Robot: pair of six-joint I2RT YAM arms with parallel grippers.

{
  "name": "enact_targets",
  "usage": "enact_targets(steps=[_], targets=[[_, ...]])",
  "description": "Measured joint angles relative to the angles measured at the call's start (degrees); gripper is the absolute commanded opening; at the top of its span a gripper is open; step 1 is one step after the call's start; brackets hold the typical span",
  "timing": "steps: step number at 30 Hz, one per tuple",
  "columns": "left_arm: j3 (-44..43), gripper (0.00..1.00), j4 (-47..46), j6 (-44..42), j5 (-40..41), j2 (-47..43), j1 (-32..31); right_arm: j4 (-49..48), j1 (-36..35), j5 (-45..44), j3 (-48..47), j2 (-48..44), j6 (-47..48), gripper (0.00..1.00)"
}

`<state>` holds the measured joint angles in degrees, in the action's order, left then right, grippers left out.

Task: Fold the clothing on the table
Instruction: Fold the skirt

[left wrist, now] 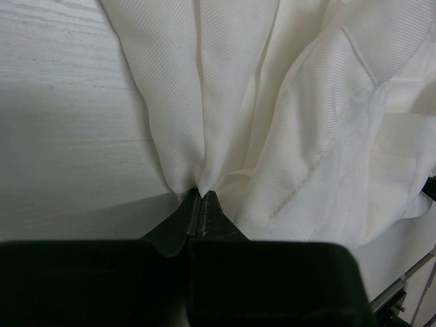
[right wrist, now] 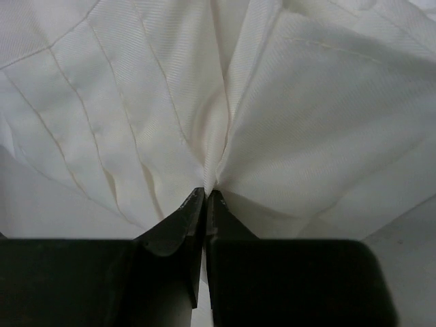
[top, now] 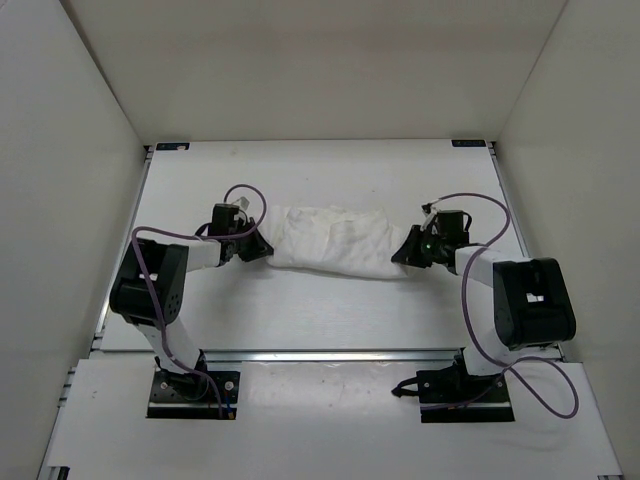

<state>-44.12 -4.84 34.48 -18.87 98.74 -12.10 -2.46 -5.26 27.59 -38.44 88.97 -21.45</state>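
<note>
1. Clothing (top: 330,243), one piece. It is white, thin, finely ribbed fabric with faint stitched lines. It lies wrinkled and bunched in a band running left to right across the middle of the table (top: 300,180).
2. Left end effector (top: 262,246), one, at the clothing's left end. In the left wrist view its dark fingertips are pressed together on a pinch of the fabric (left wrist: 202,194), and folds fan out from the pinch.
3. Right end effector (top: 400,256), one, at the clothing's right end. In the right wrist view its fingertips are likewise closed on a gathered pinch of cloth (right wrist: 206,192).
4. Table, one, matte white. It has a metal edge rail (top: 330,354) along the near side and two small dark corner brackets (top: 172,146) at the far corners.
5. Cables (top: 470,196), two, purple. One loops above each arm, clear of the clothing.
6. Base plates (top: 193,393), two, black, at the near edge. Any marking on them is too small to read.
7. Walls (top: 320,70), three, plain white, enclosing the table at the left, back and right.
8. Obstruction: each end effector's black body fills the lower part of its own wrist view and hides the cloth beneath it.
</note>
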Motion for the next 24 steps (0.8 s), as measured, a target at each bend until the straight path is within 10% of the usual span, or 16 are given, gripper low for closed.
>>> enact_targets(steps=[16, 19, 24], targets=[[-0.39, 0.00, -0.31, -0.59, 0.28, 0.35, -1.03, 1.25, 4.92, -7.28, 8.50, -13.29, -9.81, 0.00], [0.20, 0.00, -0.31, -0.59, 0.33, -0.20, -1.40, 1.20, 5.09, -7.65, 10.38, -15.54, -10.36, 0.21], [4.81, 0.35, -0.22, 0.09, 0.04, -4.63, -1.60, 1.07, 6.49, -7.15, 10.69, -17.57, -10.01, 0.49]])
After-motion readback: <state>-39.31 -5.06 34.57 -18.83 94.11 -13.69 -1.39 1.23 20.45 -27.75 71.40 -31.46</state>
